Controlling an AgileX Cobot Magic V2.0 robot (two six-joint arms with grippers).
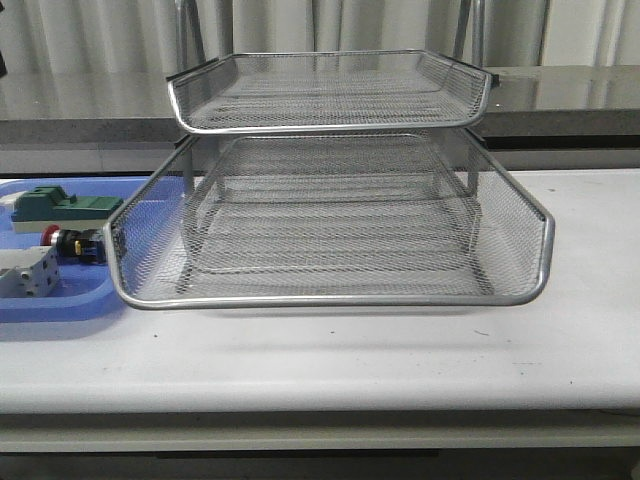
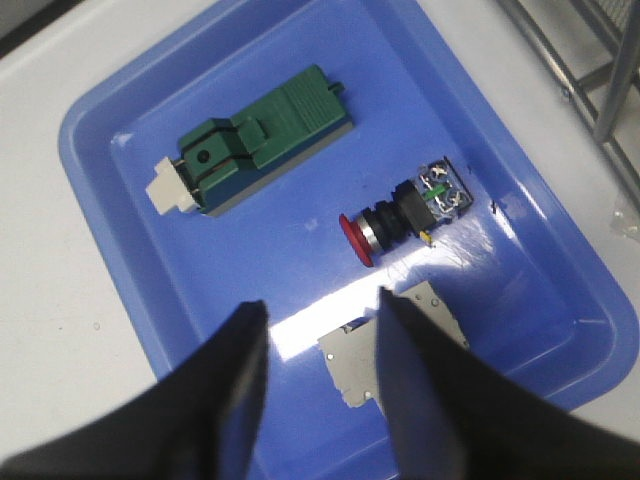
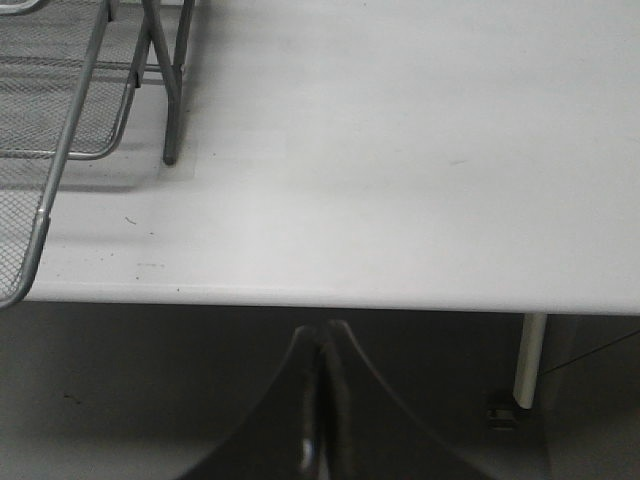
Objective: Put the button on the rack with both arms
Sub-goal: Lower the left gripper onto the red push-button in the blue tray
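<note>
White table (image 1: 400,370), grey curtain behind. Rack (image 1: 330,220): silver mesh tiers, centre of table. Blue tray (image 2: 150,290): beside rack, holds green block (image 2: 260,135), grey terminal block (image 2: 350,365) and button (image 2: 405,215), lying on its side. Left gripper (image 2: 320,370): spread, empty, above tray. Right gripper (image 3: 318,390): fingers pressed together, empty, off table edge.

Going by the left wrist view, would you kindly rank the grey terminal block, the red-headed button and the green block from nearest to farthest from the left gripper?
1. Grey terminal block, partly hidden behind the left gripper's finger.
2. Button, mid-tray.
3. Green block, far end of the tray.
</note>
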